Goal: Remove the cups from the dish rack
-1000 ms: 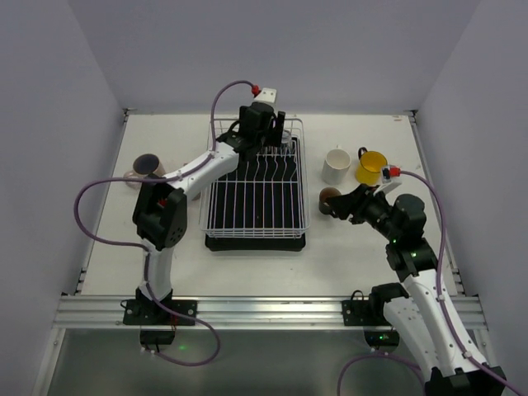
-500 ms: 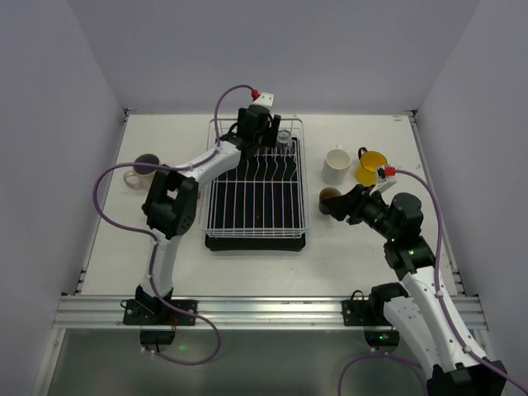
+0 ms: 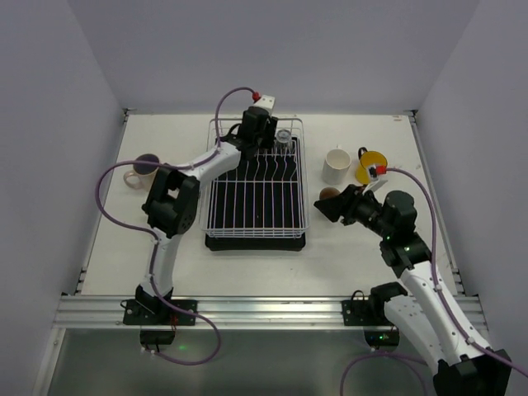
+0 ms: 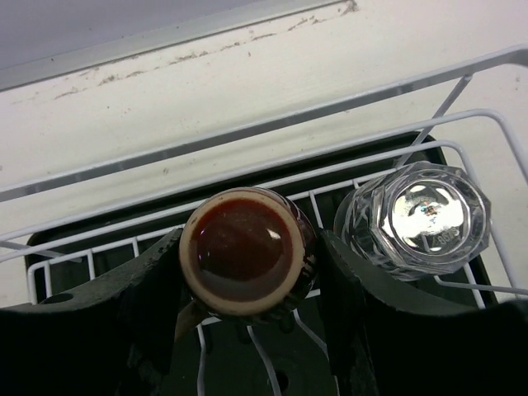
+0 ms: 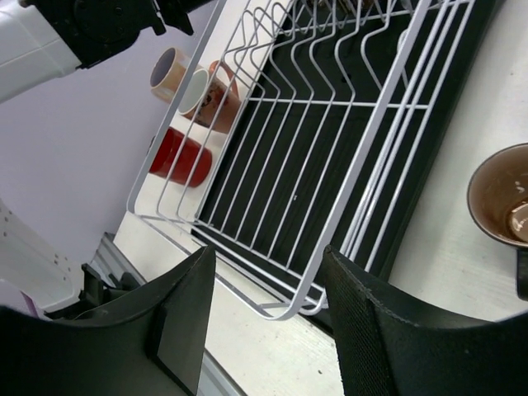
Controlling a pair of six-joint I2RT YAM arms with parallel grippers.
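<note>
A white-wire dish rack is shown from above, nearly emptied. Two items are left at its 12 o'clock end: an upturned dark brown cup and a clear glass just beside it. The left gripper is set astride the dark brown cup, fingers close against its sides; whether it is clamped cannot be told. A white mug, yellow cup and brown cup are set on the table at the rack's 3 o'clock, more cups at 9 o'clock. The right gripper is spread, empty.
</note>
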